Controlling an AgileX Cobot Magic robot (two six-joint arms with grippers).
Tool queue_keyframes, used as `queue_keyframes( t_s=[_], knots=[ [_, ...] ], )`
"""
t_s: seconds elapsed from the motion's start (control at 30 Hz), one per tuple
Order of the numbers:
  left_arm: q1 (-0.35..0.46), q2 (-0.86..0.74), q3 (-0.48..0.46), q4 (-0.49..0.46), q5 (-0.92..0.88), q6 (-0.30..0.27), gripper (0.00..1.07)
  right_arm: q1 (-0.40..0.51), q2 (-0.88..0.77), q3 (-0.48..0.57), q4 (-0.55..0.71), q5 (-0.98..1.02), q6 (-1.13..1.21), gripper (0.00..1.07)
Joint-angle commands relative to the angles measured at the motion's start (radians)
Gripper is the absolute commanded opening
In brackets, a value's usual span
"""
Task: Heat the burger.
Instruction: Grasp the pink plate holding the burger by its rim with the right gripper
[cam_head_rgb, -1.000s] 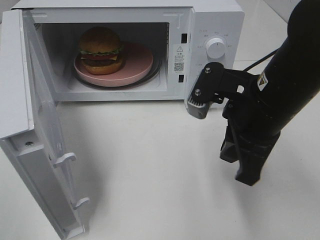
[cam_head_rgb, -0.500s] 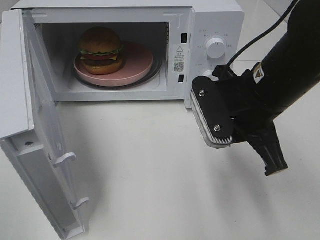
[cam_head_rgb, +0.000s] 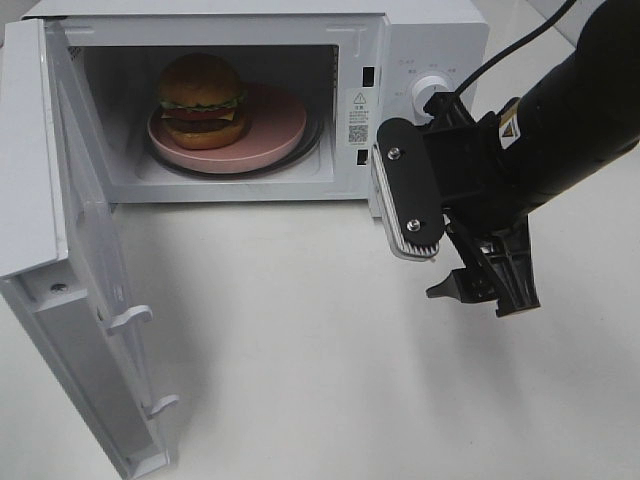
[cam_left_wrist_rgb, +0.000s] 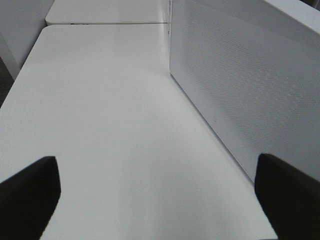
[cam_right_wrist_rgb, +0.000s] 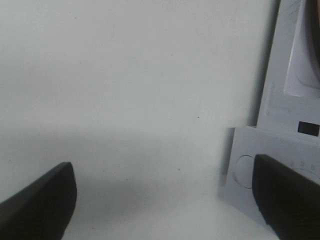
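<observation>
The burger sits on a pink plate inside the open microwave, toward the left of the cavity. My right gripper hangs above the table in front of the control panel, well apart from the burger. In the right wrist view the right gripper is open, its dark fingertips spread wide with nothing between them. The left gripper is open too and empty, over bare table beside a white perforated panel of the microwave. The left arm does not show in the high view.
The microwave door stands swung out to the front left. Its dial is partly hidden behind my right arm; the dial also shows in the right wrist view. White table spreads in front.
The right gripper stayed wide open. Its wrist turned and rose from low over the table to just in front of the control panel. Burger, plate and door stayed put.
</observation>
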Motion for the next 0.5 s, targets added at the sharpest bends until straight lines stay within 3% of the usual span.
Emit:
queue_keyframes(
  t_s=[0.03,0.3,0.5],
  knots=[
    [0.003,-0.003,0.002,-0.002,-0.011,-0.005,0.98,0.010,-0.002,-0.006,-0.021,-0.036,0.023,0.96],
    [0.003,-0.003,0.002,-0.002,-0.011,-0.005,0.98,0.066,0.040,-0.043,-0.132,-0.045,0.116,0.94],
    [0.003,-0.003,0.002,-0.002,-0.011,-0.005,0.98,0.124,0.130,-0.155,-0.230,-0.044,0.207,0.93]
  ],
)
